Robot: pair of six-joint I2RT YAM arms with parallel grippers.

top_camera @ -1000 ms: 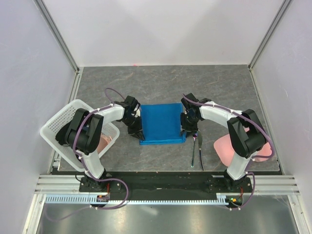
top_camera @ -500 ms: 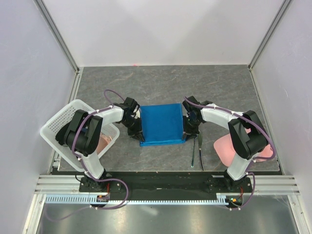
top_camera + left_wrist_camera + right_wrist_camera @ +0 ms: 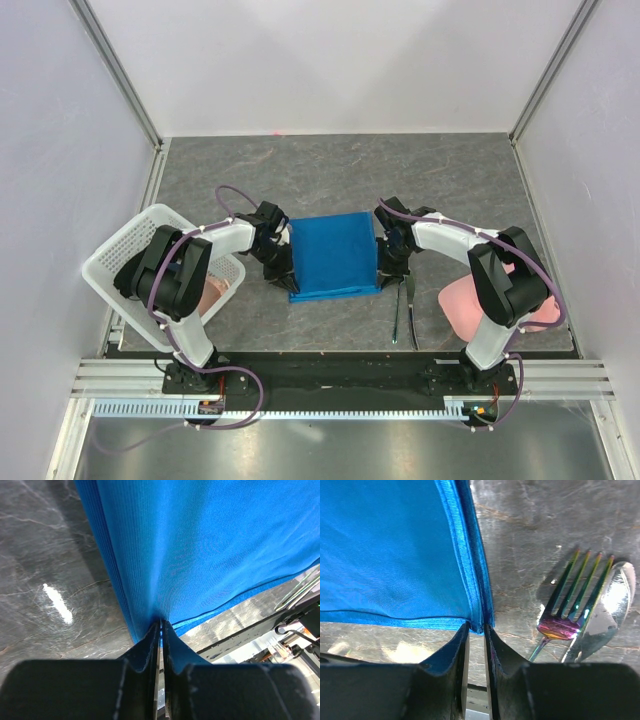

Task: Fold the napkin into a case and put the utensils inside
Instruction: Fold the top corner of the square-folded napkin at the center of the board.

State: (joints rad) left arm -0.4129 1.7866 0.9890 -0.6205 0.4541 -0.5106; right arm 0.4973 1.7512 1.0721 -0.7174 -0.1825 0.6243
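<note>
**A:** What has the left pincer (image 3: 161, 625) got?

**B:** Its jaws are pressed almost together on a fold of the bright blue napkin (image 3: 335, 255). The cloth fans up and away from the tips. The grey marbled table (image 3: 45, 555) shows to their left.

**A:** And the right pincer (image 3: 476, 626)?

**B:** Narrow. A layered corner of the napkin sits right between its tips, and the rest spreads ahead and to their left. Whether the jaws actually bite the cloth, I cannot tell.

**A:** The utensils?

**B:** On the table to the right of that pincer's tips, apart from the cloth. The iridescent fork (image 3: 572, 597) has its tines pointing away, and the knife (image 3: 605, 610) lies just beside it, on the side farther from the pincer.

**A:** And from above?

**B:** The napkin lies as a folded rectangle between the two pincers, one at each near corner. A white basket (image 3: 130, 255) sits outward of the left pincer with something pale pink inside. A pale pink cloth (image 3: 455, 305) lies outward of the right pincer, past the utensils.
</note>
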